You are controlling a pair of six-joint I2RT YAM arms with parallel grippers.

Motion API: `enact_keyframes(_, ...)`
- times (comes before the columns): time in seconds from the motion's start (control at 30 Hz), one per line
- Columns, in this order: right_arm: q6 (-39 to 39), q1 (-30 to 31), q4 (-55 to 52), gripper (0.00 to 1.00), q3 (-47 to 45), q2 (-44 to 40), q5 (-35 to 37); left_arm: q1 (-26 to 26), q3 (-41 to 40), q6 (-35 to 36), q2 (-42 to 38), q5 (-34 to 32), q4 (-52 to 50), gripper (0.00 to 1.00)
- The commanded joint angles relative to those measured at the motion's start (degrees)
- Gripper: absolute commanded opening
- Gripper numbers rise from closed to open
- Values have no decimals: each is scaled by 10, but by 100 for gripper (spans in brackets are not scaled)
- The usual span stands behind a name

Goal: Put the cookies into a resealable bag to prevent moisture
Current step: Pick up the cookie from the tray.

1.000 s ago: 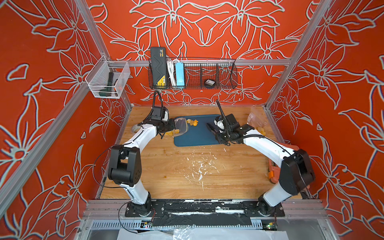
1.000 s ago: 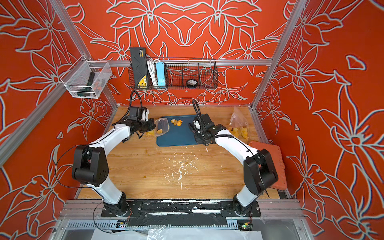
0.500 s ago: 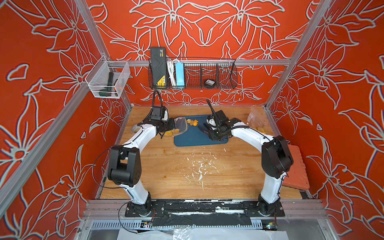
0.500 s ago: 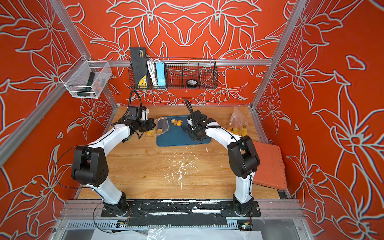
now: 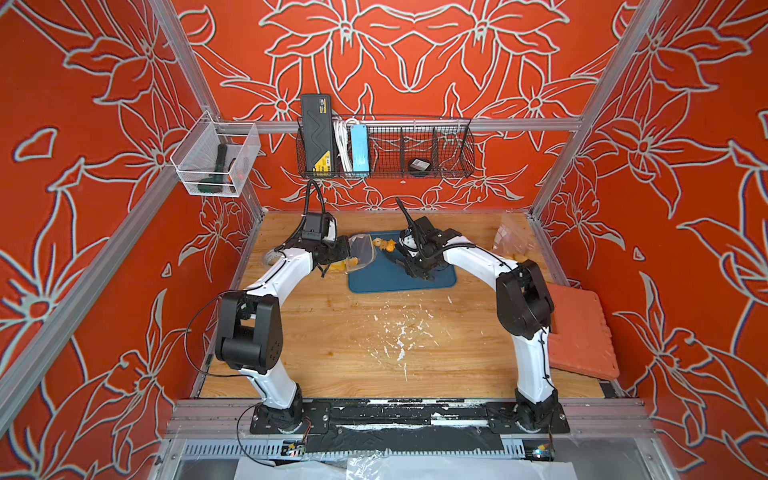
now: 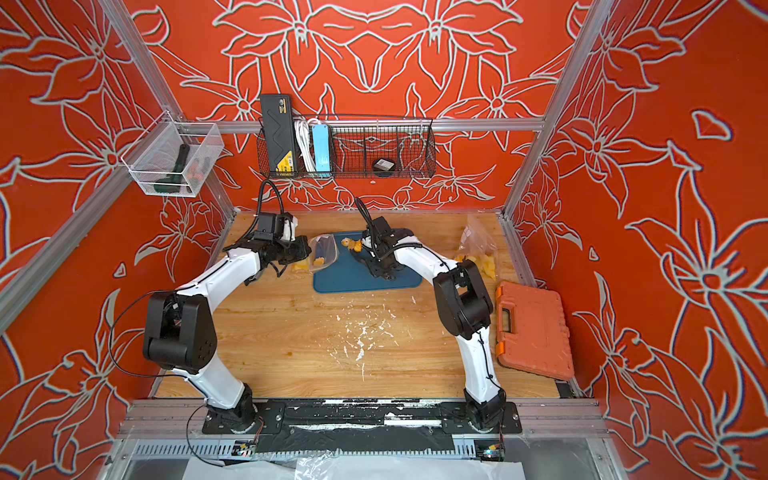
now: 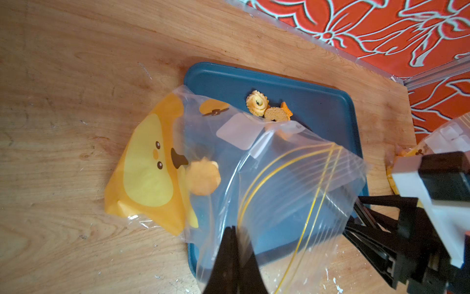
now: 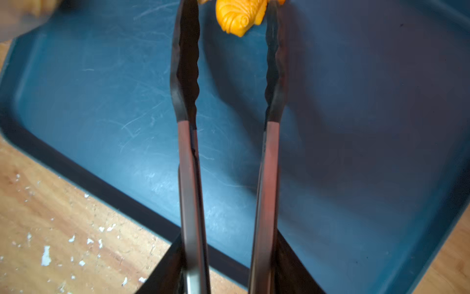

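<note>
- counter (image 5: 374,374): wooden, boxed on three sides by red flowered walls. from the tray's near edge to the arm bases it is bare wood with scattered white flecks (image 5: 400,337).
- orange case (image 6: 534,328): lies shut along the counter's right edge, just beside the right arm's elbow.
- wire basket (image 5: 453,143): hangs on the back wall above the counter. a black box (image 5: 318,133) in it bears a yellow label, and a round black thing (image 5: 417,165) a white one; both are too small to read.
- blue tray (image 5: 415,280): sits at the far middle of the counter, with a raised rim. its right and near parts are bare.
- spare clear bags (image 6: 478,249): heaped in the far right corner, well apart from the tray.
- resealable bag (image 7: 279,183): clear, with yellow zip lines. it lies across the tray's left edge, bottom on the wood and mouth lifted over the tray. the left jaws are together on the mouth's rim. it is printed with a yellow cartoon face with dot eyes, and has a blank white patch (image 7: 239,132).
- tongs (image 8: 189,165): the right jaws are clamped on the handle end. the two arms stand apart, tips over the tray.
- cookies (image 5: 384,245): one blurred piece (image 7: 203,179) is inside the bag. a flower (image 7: 257,103) and a round one (image 7: 276,115) touch each other on the tray, just beside the bag. a fish shape (image 8: 240,17) sits between the tong tips; whether it is pinched cannot be told.
</note>
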Motion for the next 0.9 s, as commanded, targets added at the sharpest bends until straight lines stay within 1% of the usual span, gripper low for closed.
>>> enact_keyframes(0.0,-7,-1,-15,45,21,12,20,4,-4,0,-9,5,8,0)
enact_keyframes(0.17,-5,-1,-1,36,-2,-1,26,5,-4,0,-8,8,9,0)
enact_keyframes(0.27,-4,-1,12,34,-31,-23,33,5,-4,1,-7,9,9,0)
enact_keyframes(0.43,-4,-1,27,32,-84,-77,42,5,-4,1,-4,15,10,0)
enact_keyframes(0.73,9,3,53,31,-193,-193,50,2,2,6,13,55,9,0)
enact_keyframes(0.87,17,4,60,30,-223,-231,49,-7,8,11,22,62,3,0)
